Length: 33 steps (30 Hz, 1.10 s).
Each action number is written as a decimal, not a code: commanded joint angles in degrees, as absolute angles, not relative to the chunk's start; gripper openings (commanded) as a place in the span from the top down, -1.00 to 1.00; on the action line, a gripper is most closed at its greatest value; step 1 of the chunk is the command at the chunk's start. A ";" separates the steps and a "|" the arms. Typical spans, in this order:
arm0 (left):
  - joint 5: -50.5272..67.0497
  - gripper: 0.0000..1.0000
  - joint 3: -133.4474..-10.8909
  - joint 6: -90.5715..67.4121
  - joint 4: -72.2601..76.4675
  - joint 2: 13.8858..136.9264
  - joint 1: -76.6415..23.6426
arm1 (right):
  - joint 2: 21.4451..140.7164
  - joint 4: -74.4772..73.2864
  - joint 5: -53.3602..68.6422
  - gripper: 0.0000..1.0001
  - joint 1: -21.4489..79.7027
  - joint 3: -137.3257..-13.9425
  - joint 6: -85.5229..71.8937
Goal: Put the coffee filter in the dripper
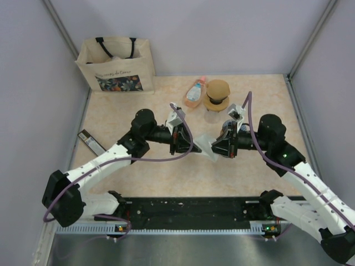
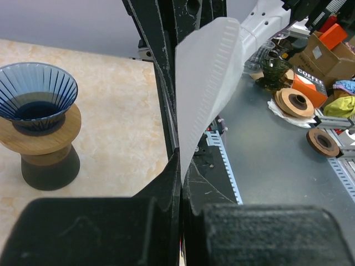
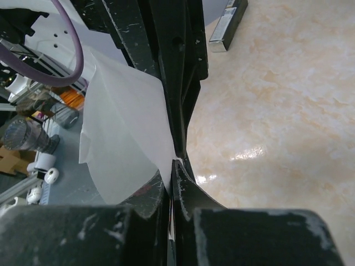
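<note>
A white paper coffee filter (image 1: 205, 145) hangs in the air between my two grippers at the table's middle. My left gripper (image 1: 191, 147) is shut on its left edge; the filter (image 2: 208, 83) rises from the closed jaws in the left wrist view. My right gripper (image 1: 215, 148) is shut on its right edge, with the filter (image 3: 125, 133) spreading left of the jaws. The dripper (image 1: 216, 94) stands behind them on a wooden collar; in the left wrist view it is a dark blue ribbed glass cone (image 2: 36, 97) on a dark base.
A pink bottle (image 1: 194, 94) lies left of the dripper. A canvas tote bag (image 1: 116, 65) stands at the back left. A small dark flat box (image 1: 90, 142) lies at the left edge. A black rail (image 1: 188, 209) runs along the near edge.
</note>
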State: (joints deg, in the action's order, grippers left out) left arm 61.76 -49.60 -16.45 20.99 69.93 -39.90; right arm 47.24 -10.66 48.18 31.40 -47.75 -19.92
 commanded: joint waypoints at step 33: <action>1.52 -0.98 -63.81 -32.69 -1.76 69.78 -44.47 | 66.00 -21.97 -17.04 1.00 49.03 -66.62 -24.69</action>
